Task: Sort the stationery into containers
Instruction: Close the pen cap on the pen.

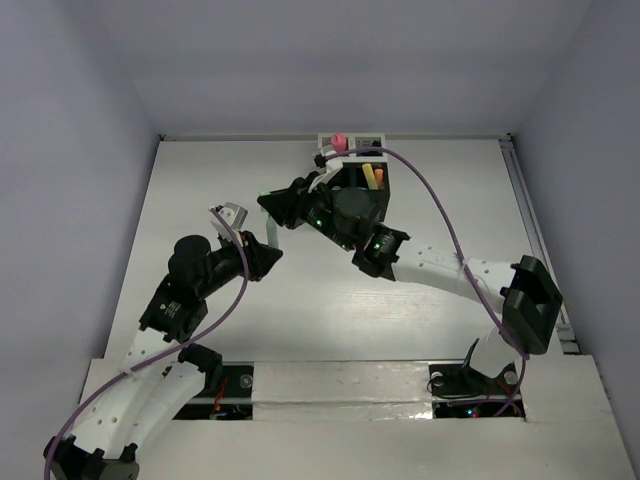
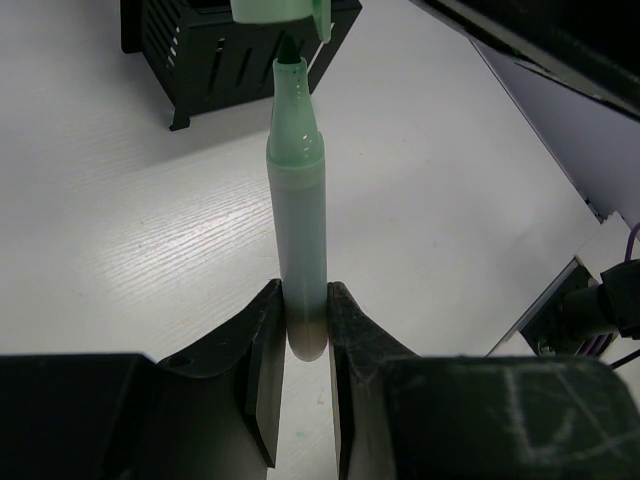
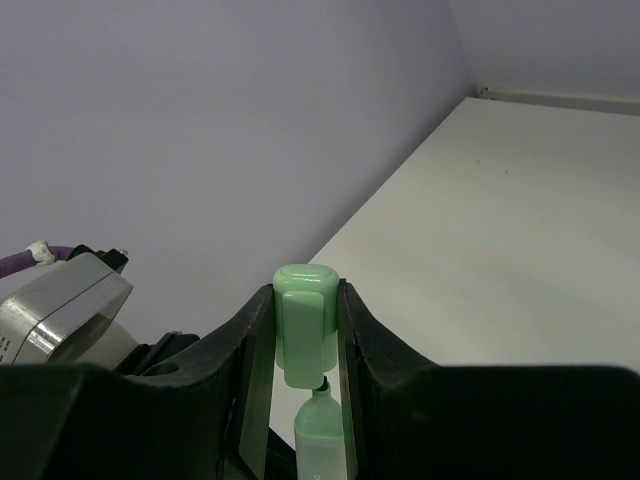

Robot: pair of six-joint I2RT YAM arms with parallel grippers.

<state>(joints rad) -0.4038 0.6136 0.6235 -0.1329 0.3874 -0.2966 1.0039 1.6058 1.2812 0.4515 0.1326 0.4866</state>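
Note:
My left gripper [image 2: 305, 320] is shut on the tail end of a light green marker [image 2: 297, 200], which points away from it above the table. My right gripper [image 3: 305, 330] is shut on the marker's green cap [image 3: 305, 325]. The cap [image 2: 280, 10] sits just off the marker's bare dark tip [image 3: 318, 420], nearly in line with it. From above, both grippers meet left of the containers [image 1: 385, 192], the left gripper [image 1: 266, 250] below the right gripper [image 1: 273, 205]. The mesh organizer holds a yellow pen [image 1: 368, 177] and an orange pen [image 1: 380, 175], and the white-rimmed container behind it holds a pink tube.
The black mesh side of the organizer [image 2: 220, 50] stands beyond the marker in the left wrist view. My right arm [image 1: 440, 268] reaches across in front of the organizer. Walls close the table on the left, back and right.

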